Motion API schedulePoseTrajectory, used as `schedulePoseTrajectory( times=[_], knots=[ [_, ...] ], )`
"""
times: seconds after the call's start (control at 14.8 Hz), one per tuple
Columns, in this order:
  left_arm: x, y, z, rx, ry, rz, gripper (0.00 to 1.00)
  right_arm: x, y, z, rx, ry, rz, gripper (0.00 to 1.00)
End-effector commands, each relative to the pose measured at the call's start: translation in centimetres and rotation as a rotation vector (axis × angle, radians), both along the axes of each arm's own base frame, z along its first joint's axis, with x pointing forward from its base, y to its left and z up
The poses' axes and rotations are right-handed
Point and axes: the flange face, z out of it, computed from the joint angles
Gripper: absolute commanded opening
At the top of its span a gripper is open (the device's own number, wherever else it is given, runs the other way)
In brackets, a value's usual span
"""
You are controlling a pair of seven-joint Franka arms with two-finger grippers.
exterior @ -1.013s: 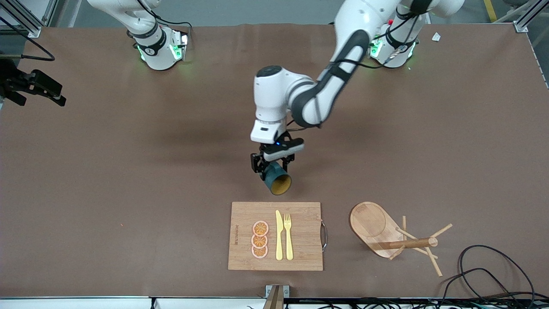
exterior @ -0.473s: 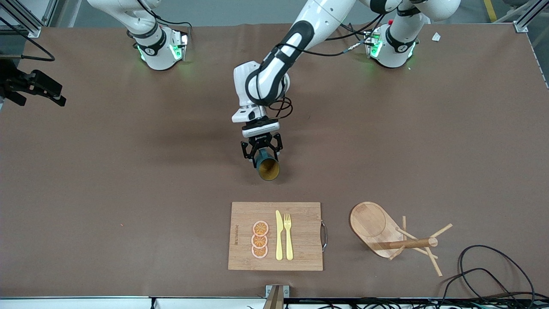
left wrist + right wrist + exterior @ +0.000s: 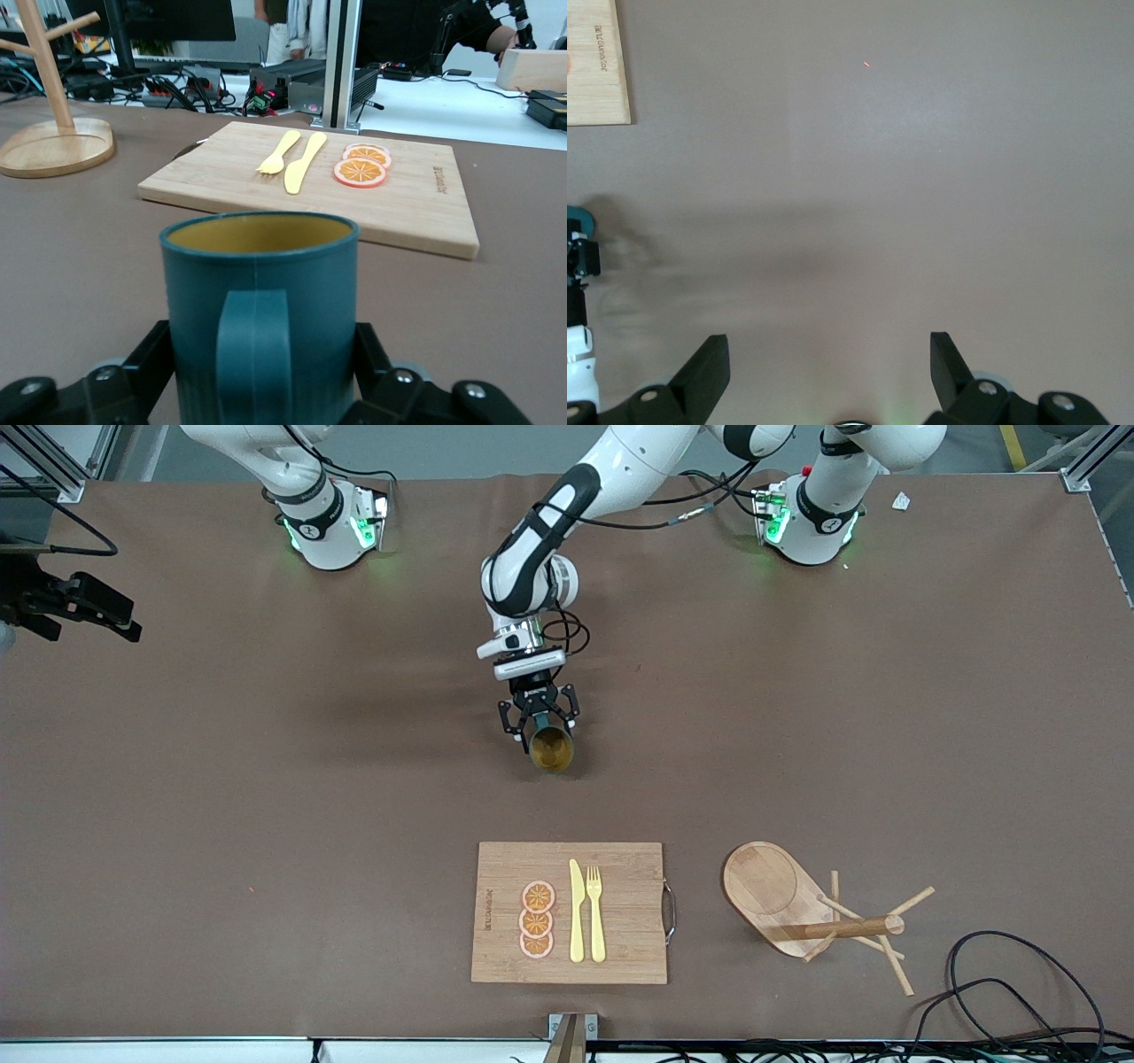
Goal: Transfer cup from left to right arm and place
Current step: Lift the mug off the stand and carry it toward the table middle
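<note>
The left gripper [image 3: 539,724] grips the cup [image 3: 551,748] above the table [image 3: 266,779]. The right gripper [image 3: 828,372] waits, fingers spread wide.

**Open worktop around the held cup; clutter only near the front camera**

We see the left end effector [image 3: 539,724] clamped on the cup [image 3: 551,748] over bare worktop [image 3: 266,779], with free room all round it. Nearer the front camera, the cutting board [image 3: 620,912] blocks the way; beside it, toward the left arm's end, stands the wooden peg stand [image 3: 797,899]. The right end effector [image 3: 829,367], spread open, hangs over bare worktop.
</note>
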Motion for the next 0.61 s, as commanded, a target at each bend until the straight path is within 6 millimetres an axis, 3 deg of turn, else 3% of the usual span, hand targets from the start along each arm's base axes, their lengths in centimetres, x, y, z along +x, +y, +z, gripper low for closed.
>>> schedulePoseTrajectory(
  times=[0.0,0.2,0.34,0.47,0.54],
  knots=[
    [-1.8,-1.0,-0.4,0.004,-0.038,-0.012,1.0,0.0,-0.9,0.1,0.002,0.006,0.001,1.0],
    [-6.1,-2.7,0.9,-0.027,0.008,0.028,1.0,0.1,-1.2,-0.1,0.01,0.009,-0.005,1.0],
    [-9.2,-4.1,3.3,-0.053,0.042,0.052,1.0,0.1,-1.1,-0.1,0.012,0.009,-0.006,1.0],
    [-11.3,-5.0,6.9,-0.091,0.082,0.099,1.0,0.1,-1.1,-0.2,0.012,0.009,-0.006,1.0],
    [-11.8,-5.5,9.7,-0.117,0.124,0.12,1.0,0.1,-0.9,-0.2,0.015,0.012,-0.001,1.0]
  ],
)
